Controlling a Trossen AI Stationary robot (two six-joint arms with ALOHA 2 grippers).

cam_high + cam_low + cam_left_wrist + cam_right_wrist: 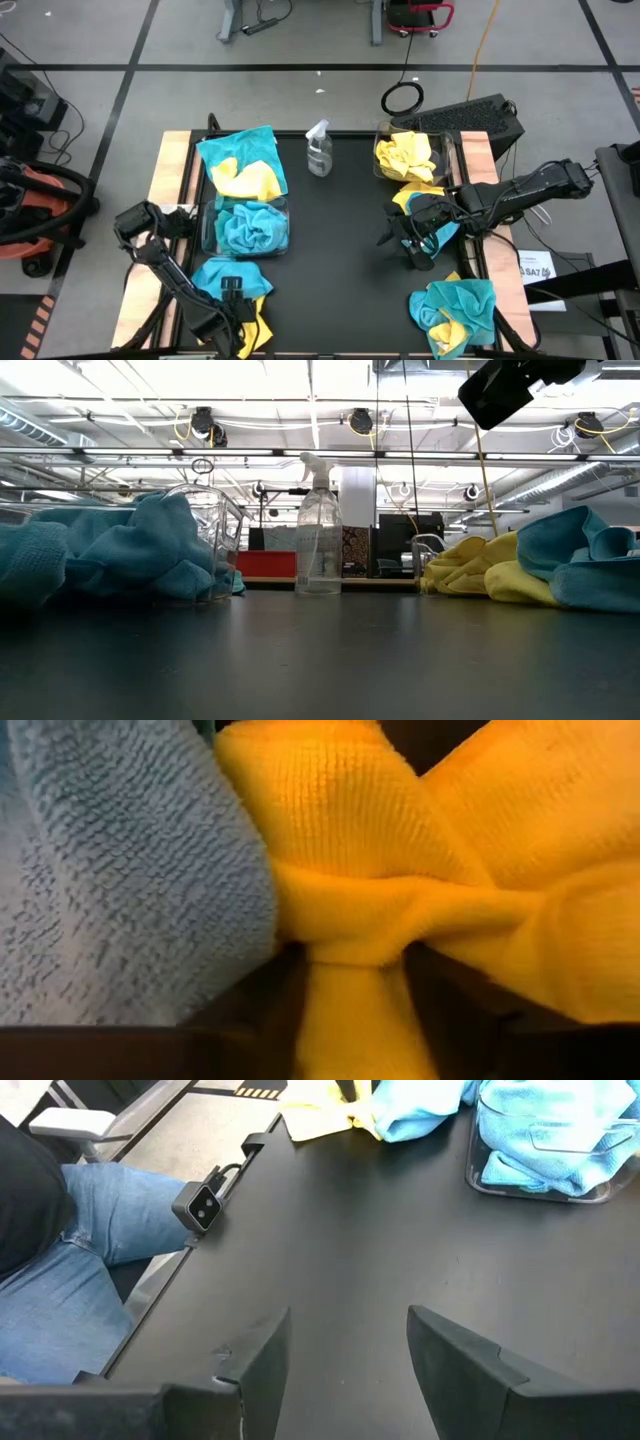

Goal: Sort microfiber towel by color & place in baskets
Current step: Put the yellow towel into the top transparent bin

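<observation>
The right gripper hangs over bare black table, its two dark fingers spread apart with nothing between them. Farther off, a clear basket holds teal-blue towels, and beside it more teal cloth lies against a yellow towel near the table's edge. A person's leg in blue jeans shows just off the table, next to a small grey camera mounted on the rim.

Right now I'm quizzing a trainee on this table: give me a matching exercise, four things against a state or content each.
1 left basket
2 right basket
3 spray bottle
4 right gripper

a yellow towels inside
b jaws open, empty
c teal towels inside
d upright, between the baskets

Pairs: 1-c, 2-a, 3-d, 4-b
</observation>
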